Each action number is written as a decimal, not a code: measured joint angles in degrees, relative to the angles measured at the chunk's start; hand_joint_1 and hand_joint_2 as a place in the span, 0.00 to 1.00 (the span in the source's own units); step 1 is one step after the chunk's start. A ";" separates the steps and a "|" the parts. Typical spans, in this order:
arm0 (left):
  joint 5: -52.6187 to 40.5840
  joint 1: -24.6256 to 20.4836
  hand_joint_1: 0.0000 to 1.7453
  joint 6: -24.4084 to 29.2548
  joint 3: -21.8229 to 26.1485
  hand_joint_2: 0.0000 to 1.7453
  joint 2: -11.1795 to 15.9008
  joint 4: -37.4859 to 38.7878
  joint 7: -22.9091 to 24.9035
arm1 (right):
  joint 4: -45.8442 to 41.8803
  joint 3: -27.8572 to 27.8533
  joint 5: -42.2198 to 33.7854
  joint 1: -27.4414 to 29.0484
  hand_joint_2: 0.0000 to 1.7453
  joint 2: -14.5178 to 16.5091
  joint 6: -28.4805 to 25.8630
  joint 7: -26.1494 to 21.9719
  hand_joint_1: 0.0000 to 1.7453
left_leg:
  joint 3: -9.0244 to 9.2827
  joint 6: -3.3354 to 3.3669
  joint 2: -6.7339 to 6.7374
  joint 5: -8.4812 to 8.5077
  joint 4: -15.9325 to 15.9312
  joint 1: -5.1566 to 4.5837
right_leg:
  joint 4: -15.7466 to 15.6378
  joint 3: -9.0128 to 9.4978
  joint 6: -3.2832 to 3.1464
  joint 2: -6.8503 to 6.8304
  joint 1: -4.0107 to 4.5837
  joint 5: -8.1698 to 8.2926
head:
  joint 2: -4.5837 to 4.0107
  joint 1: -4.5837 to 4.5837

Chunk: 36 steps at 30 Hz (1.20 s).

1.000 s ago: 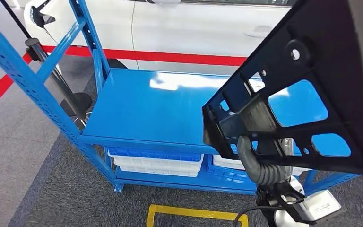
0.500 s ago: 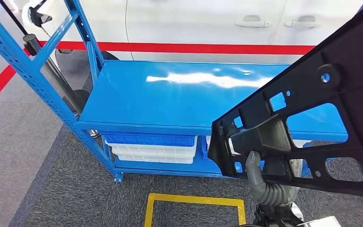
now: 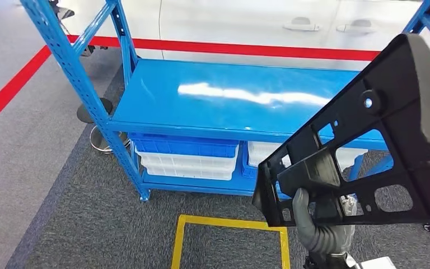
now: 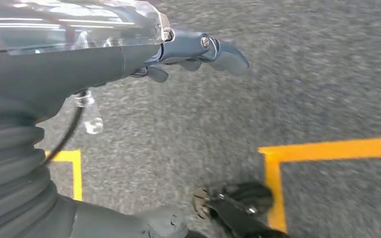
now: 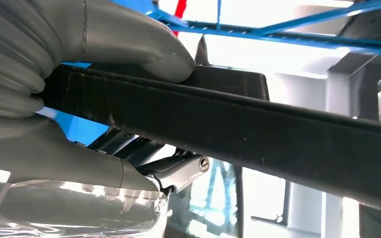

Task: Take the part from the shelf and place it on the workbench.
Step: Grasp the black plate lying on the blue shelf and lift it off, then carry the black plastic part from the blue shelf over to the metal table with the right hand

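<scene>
gripping the large black plastic frame part with cut-out windows and ribs [image 3: 369, 151], the robot's right hand [image 3: 319, 224] carries it raised off the blue steel shelf rack [image 3: 224, 101], apart from the glossy top board and close to the head camera, where it blocks much of the right side of that view. the part looks held high and tilted so that its long body stays free of the rack's uprights during the carry, which is a judgement from the pose alone. the right hand comes up from below, its grey thumb lying over one face of the part's lower bar and the darker fingers tucked beneath it; the right wrist view shows that bar clamped between the two, a firm grasp near one end that leaves most of the part overhanging. the left hand [image 4: 198, 49] hangs low over the grey carpet floor [image 4: 297, 89] near a yellow tape outline [image 4: 327, 148], holding nothing, fingers stretched forward and slightly parted. white and blue plastic bins [image 3: 185, 159] sit on the rack's lower level. the workbench is not something i can make out.
</scene>
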 joint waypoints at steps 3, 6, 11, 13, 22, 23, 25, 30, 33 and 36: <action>-0.14 0.02 0.00 -0.01 0.07 1.00 -0.09 0.00 0.04 | 0.35 -0.83 -0.06 0.53 1.00 0.24 -0.21 -0.01 1.00 | -3.08 0.21 0.14 2.19 0.45 -0.37 | 9.50 -1.07 0.28 0.02 -0.03 -4.14 | 0.00 0.16; -0.19 0.02 0.00 -0.01 0.14 1.00 -0.19 0.00 0.04 | 0.53 -1.19 -0.06 0.75 1.00 0.45 -0.22 -0.02 1.00 | -6.08 -0.04 0.13 3.88 1.36 -0.58 | 4.64 5.35 -0.29 0.02 0.12 -0.42 | 0.00 0.16; -0.68 0.09 0.00 0.24 0.28 1.00 -0.26 0.00 0.11 | 0.52 -1.39 2.07 1.01 1.00 1.04 -0.95 -0.90 1.00 | -8.06 -1.43 -0.02 6.01 2.27 -0.74 | -8.34 14.06 -1.92 -0.02 0.92 -2.11 | 0.00 0.27; -0.97 0.19 0.00 0.44 0.47 1.00 -0.25 0.00 0.12 | 0.49 -1.39 3.16 1.24 1.00 1.21 -1.56 -1.48 1.00 | -8.78 -2.18 -0.16 4.57 3.25 -0.58 | -8.55 13.02 -2.75 -0.21 0.69 -0.82 | 0.00 0.30; -2.20 0.14 0.00 0.55 0.66 1.00 -0.21 0.00 0.02 | -0.34 -1.44 4.69 1.73 1.00 2.13 -3.21 -1.28 1.00 | -2.89 -4.04 -0.36 -1.18 9.61 0.73 | -6.52 4.51 -2.42 -0.40 0.29 4.69 | 0.00 -0.16; -2.33 0.05 0.00 0.50 0.67 1.00 -0.20 -0.01 -0.03 | -0.49 -1.47 4.55 1.80 1.00 2.19 -3.31 -1.21 1.00 | -0.22 -3.84 -0.50 -1.65 5.84 0.67 | -6.10 3.94 -2.05 -0.41 0.30 5.08 | 0.00 -0.13; -2.65 -0.05 0.00 0.35 0.68 1.00 -0.19 -0.02 -0.08 | -0.81 -1.51 4.22 1.86 1.00 2.26 -3.31 -1.18 1.00 | 2.16 -3.14 -0.75 -3.20 1.56 0.38 | -5.80 3.52 -1.27 -0.49 0.36 5.96 | 0.00 -0.23; -3.34 -0.20 0.00 -0.17 0.73 1.00 -0.15 -0.04 -0.06 | -1.09 -1.64 4.02 1.76 1.00 2.26 -3.10 -0.94 1.00 | -0.74 -0.57 -0.18 -0.34 1.09 0.28 | -1.17 1.41 0.05 -0.12 -0.08 0.39 | 0.00 -0.25; -3.71 -0.20 0.00 -0.27 0.74 1.00 -0.11 -0.04 -0.06 | -1.12 -1.77 4.03 1.68 1.00 2.26 -3.09 -0.48 1.00 | -3.64 -0.10 -0.03 1.88 1.29 -0.15 | 8.74 -0.45 0.28 -0.01 -0.06 -5.49 | 0.00 -0.03; -3.96 -0.22 0.00 -0.38 0.74 1.00 -0.11 -0.04 -0.06 | -1.11 -1.89 4.03 1.59 1.00 2.26 -3.09 -0.14 1.00 | -6.59 -0.19 -0.03 3.95 1.73 -0.59 | 7.04 4.18 -0.38 0.02 0.18 -1.50 | 0.00 -0.02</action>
